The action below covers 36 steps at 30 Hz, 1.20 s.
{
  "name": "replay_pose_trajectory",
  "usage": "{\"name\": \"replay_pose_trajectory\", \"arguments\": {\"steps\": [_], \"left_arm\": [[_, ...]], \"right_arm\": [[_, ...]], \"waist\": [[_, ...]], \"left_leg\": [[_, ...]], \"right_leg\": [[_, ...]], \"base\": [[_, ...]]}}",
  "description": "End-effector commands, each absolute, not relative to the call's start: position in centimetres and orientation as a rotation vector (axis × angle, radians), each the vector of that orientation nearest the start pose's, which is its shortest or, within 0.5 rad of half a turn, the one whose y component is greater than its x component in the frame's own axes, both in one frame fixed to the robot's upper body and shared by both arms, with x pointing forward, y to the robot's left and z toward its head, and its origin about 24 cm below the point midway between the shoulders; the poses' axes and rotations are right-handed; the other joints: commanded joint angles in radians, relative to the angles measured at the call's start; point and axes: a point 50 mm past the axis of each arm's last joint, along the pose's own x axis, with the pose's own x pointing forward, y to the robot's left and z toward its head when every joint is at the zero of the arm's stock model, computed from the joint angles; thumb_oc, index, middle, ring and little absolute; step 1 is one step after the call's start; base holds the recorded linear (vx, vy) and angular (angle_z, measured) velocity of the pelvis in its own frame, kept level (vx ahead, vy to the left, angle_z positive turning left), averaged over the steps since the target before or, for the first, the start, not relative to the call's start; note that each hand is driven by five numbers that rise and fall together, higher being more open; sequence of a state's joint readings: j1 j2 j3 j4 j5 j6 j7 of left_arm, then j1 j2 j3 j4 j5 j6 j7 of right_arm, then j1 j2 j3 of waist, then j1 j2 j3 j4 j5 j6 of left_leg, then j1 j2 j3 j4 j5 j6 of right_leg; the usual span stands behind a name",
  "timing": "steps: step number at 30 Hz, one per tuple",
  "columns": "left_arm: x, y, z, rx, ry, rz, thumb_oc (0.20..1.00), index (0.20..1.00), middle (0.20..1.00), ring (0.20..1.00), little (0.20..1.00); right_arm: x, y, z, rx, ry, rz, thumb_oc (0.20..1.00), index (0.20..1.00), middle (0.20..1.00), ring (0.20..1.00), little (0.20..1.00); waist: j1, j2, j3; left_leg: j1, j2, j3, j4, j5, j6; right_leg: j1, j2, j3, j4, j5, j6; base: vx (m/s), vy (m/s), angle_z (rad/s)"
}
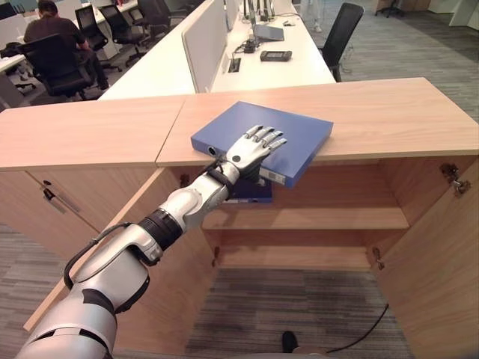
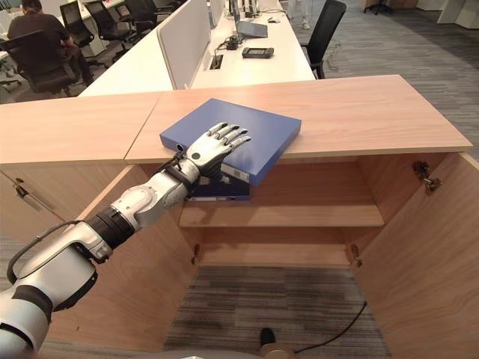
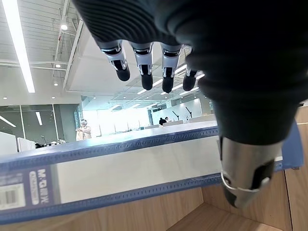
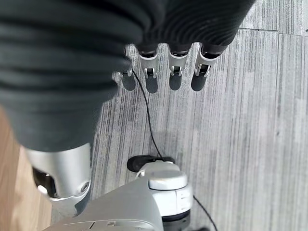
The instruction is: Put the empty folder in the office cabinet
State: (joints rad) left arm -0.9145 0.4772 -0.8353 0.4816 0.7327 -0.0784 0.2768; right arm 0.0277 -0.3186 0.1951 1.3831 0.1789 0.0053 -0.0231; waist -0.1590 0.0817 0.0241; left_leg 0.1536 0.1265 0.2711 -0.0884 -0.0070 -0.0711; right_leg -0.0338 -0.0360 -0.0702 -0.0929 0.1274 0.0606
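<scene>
Left arm stretched from lower left of the frame up toward centre, left robot hand (image 1: 253, 147) laid palm down with fingers (image 3: 144, 67) straight and spread over the near corner of a blue flat ring-binder folder (image 1: 288, 131). Thumb (image 3: 245, 178) held below the folder's white-labelled spine, so edge sits between fingers above and thumb beneath; actual contact of thumb cannot be told. Folder lying flat at centre of the frame on the light wooden cabinet top, the surface (image 1: 389, 112), skewed, one corner overhanging the front edge above the open cabinet. Second dark blue folder (image 1: 251, 193) just under the robot hand, on the upper wooden shelf (image 1: 329, 217) inside the cabinet. Right robot hand (image 4: 163, 72) hanging over grey carpet floor (image 4: 250, 120), fingers straight and loose, holding nothing.
</scene>
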Motion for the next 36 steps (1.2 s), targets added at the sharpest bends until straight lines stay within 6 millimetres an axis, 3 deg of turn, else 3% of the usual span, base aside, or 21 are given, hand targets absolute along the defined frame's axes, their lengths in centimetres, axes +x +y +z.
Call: {"name": "replay_pose_trajectory", "arguments": {"steps": [1,13,25,36], "left_arm": [[38.2,7.8,20.0,1.620,-0.804,-0.148,1.000,1.000,1.000,1.000,1.000],[38.9,8.5,19.3,1.653,-0.736,-0.145,1.000,1.000,1.000,1.000,1.000],[40.4,10.1,19.8,1.735,-0.664,-0.049,1.000,1.000,1.000,1.000,1.000],[40.5,10.2,17.6,1.783,-0.588,-0.098,1.000,1.000,1.000,1.000,1.000]], "right_arm": [[3.6,-27.0,-16.2,-0.273,1.431,-0.218,1.000,1.000,1.000,1.000,1.000],[3.2,-27.1,-16.2,-0.271,1.439,-0.226,1.000,1.000,1.000,1.000,1.000],[3.0,-27.1,-16.2,-0.283,1.441,-0.222,1.000,1.000,1.000,1.000,1.000],[3.2,-27.1,-16.2,-0.294,1.435,-0.223,1.000,1.000,1.000,1.000,1.000]], "waist": [[-0.015,-0.073,-0.015],[-0.024,-0.071,-0.017],[-0.040,-0.064,-0.018],[-0.044,-0.065,-0.017]], "left_leg": [[0.013,0.017,-0.028,0.001,-0.036,-0.042],[0.018,0.018,-0.018,0.001,-0.037,-0.044],[0.018,0.016,-0.010,0.001,-0.040,-0.043],[0.016,0.013,-0.010,0.001,-0.041,-0.043]], "right_leg": [[0.064,-0.030,-0.006,0.006,-0.038,0.118],[0.065,-0.029,-0.001,0.006,-0.037,0.118],[0.060,-0.029,0.005,0.006,-0.035,0.119],[0.061,-0.030,0.005,0.006,-0.036,0.118]], "base": [[0.00,0.000,0.00],[0.00,-0.002,-0.01],[0.00,-0.003,-0.03],[0.00,0.000,0.00]]}}
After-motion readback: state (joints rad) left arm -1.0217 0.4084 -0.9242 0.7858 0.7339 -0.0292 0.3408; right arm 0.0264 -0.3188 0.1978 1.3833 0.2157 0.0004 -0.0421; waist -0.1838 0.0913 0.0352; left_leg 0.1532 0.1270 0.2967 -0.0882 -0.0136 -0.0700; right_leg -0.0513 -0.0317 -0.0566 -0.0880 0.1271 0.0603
